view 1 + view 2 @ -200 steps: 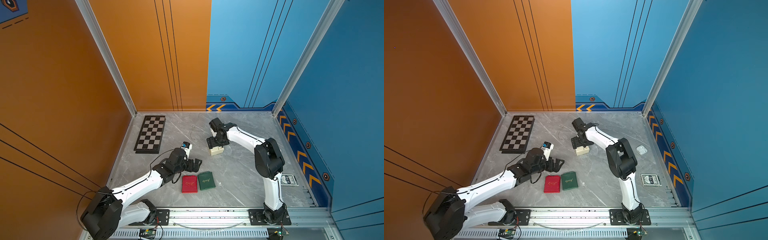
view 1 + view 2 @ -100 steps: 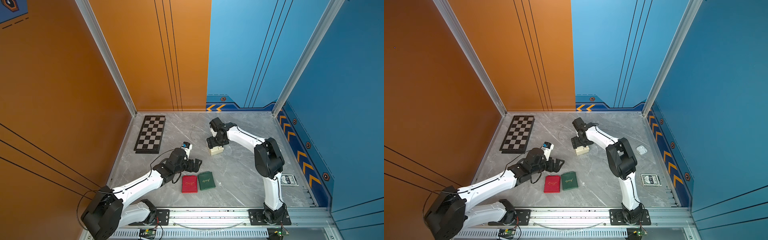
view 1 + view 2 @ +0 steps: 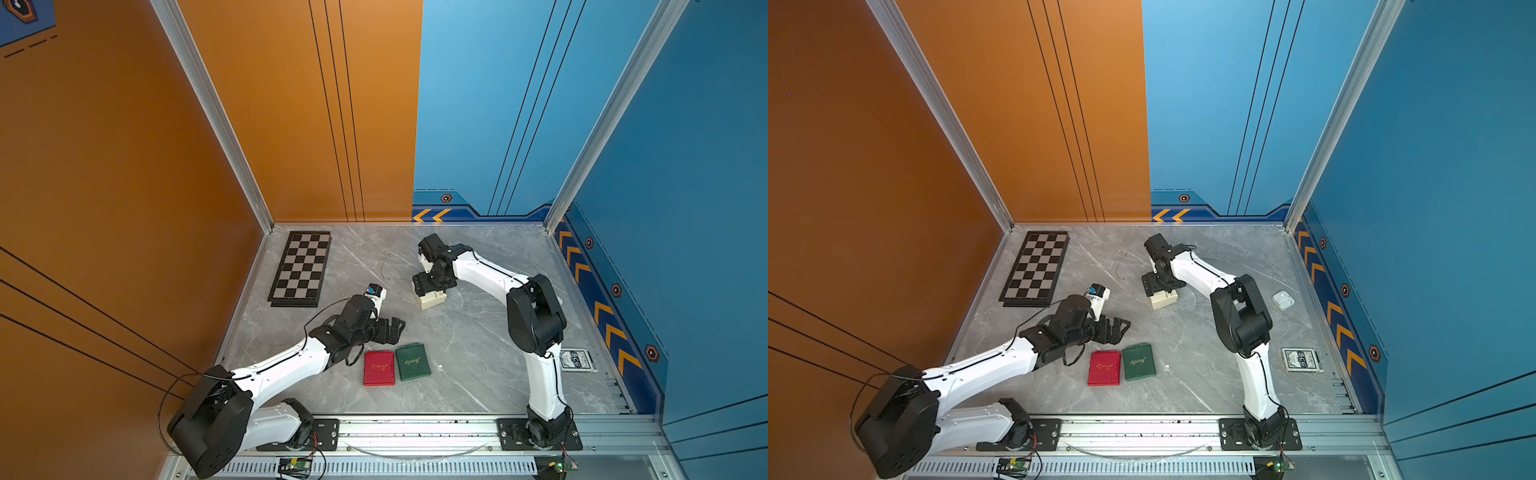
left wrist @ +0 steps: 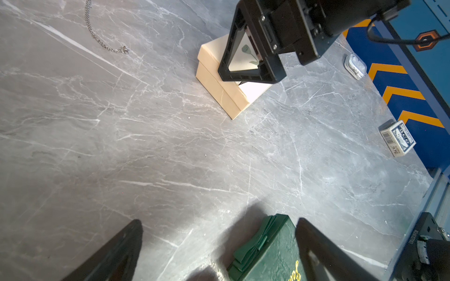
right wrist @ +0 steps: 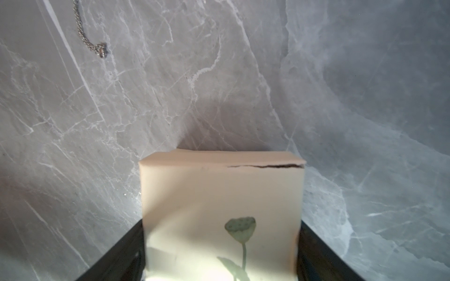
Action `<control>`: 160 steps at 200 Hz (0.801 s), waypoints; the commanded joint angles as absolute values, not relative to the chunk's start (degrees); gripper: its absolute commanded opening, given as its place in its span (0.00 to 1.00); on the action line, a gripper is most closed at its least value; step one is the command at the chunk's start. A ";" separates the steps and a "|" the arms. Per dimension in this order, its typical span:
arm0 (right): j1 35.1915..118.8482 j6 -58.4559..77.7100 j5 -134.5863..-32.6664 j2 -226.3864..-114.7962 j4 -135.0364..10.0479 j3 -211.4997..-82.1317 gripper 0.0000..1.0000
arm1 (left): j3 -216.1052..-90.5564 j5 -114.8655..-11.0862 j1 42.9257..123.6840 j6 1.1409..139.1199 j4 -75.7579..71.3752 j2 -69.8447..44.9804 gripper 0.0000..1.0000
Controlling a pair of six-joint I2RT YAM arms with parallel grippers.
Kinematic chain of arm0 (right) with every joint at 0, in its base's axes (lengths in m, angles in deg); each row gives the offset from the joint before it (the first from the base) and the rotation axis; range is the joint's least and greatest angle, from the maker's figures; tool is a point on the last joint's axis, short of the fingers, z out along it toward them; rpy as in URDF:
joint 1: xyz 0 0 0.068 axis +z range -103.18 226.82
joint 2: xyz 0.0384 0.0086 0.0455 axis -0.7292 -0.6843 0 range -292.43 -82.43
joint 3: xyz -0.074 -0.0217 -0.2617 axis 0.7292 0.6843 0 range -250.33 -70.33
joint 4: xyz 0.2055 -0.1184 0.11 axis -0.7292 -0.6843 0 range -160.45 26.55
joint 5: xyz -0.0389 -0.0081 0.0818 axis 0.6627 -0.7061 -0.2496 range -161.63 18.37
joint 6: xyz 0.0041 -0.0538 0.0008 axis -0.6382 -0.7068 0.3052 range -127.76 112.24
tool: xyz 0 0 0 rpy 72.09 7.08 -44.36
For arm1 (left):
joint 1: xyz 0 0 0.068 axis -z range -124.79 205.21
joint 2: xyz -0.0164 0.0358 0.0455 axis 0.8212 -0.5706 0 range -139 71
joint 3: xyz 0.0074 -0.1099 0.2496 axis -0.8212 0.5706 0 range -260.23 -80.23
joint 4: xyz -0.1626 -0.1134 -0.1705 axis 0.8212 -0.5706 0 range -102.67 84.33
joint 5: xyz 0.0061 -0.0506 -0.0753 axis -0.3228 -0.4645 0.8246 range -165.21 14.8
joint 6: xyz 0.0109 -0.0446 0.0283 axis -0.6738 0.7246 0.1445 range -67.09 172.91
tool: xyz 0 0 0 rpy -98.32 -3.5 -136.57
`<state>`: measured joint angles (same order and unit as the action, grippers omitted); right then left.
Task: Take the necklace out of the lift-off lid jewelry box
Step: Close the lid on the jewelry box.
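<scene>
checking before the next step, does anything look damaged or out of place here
Yes. The beige lid, straddled by the right gripper, has a split along one edge and sits offset over the white base. The necklace lies loose on the table, apart from the box.

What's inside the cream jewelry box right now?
Its inside is hidden: the lid covers it, slightly askew, with the right end effector gripping the lid. A necklace lies outside on the table, apart from the jewelry box.
</scene>
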<state>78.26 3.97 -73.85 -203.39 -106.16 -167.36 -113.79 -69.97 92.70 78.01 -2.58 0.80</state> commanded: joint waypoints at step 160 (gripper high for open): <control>76.57 0.93 -77.12 -207.33 -110.90 -162.67 0.78 | -135.74 -62.72 90.80 75.24 -3.04 -28.06 0.40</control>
<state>76.75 2.50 -78.00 -203.55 -105.79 -166.90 -132.26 -65.82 91.19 76.33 -3.32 -23.89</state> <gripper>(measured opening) 0.861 0.468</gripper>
